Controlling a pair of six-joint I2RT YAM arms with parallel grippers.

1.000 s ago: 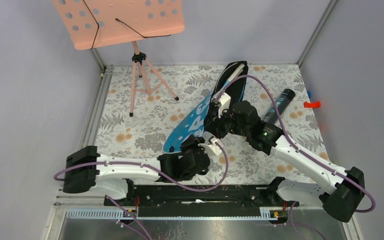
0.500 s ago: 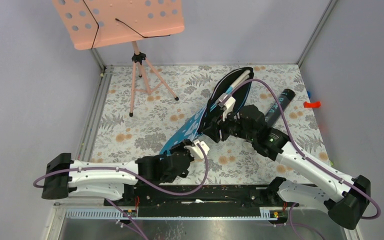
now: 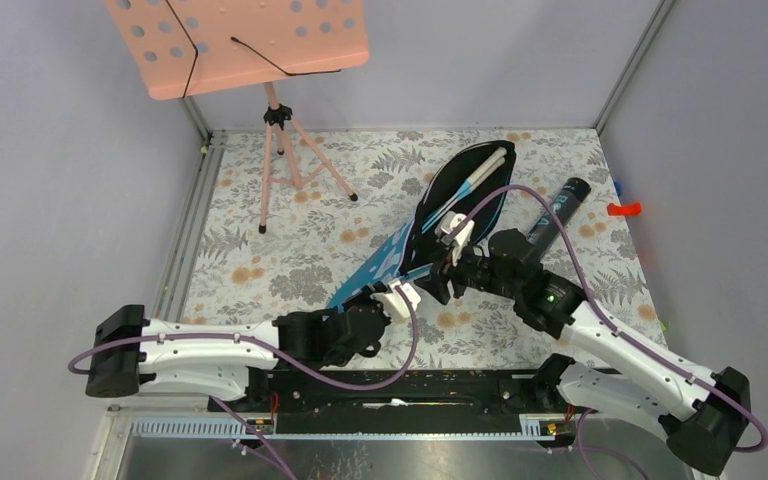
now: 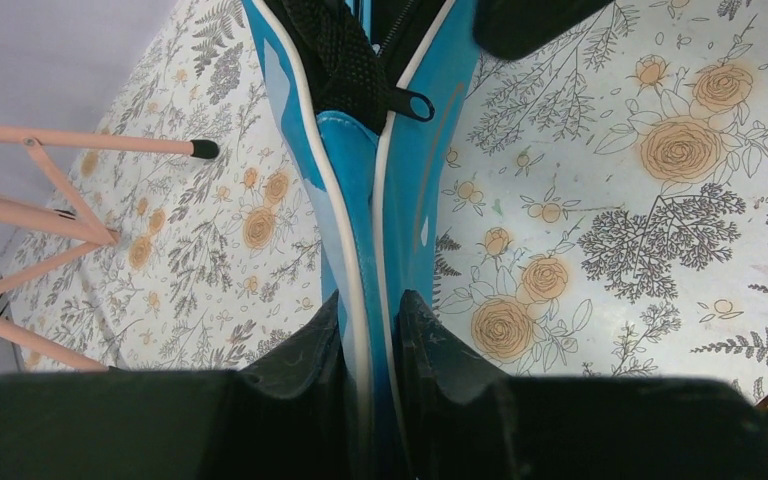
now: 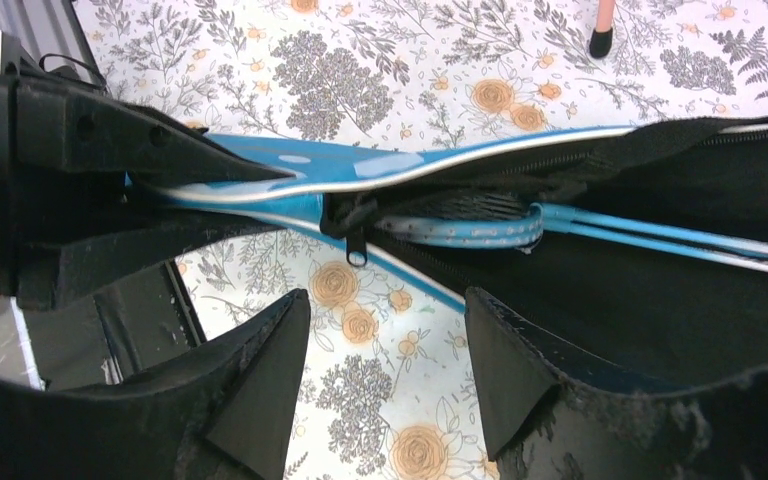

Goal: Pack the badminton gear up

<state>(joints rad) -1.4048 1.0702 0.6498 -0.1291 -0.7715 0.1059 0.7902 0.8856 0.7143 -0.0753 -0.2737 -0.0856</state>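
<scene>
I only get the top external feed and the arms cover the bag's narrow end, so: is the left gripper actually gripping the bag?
Observer: Yes, the left wrist view shows the left gripper shut on the blue bag, on its piped edge.
Operator: And the right?
Observer: The right gripper is open, holding nothing; the zipper pull sits just ahead of its gap.
Operator: Anything inside?
Observer: A light-blue racket frame shows through the open zipper.

We see a blue bag [image 4: 355, 190] with white piping and black lining in the black left pincer [image 4: 370, 305]; around it the tabletop [image 4: 610, 200] shows grey ferns and orange roses on white.
</scene>
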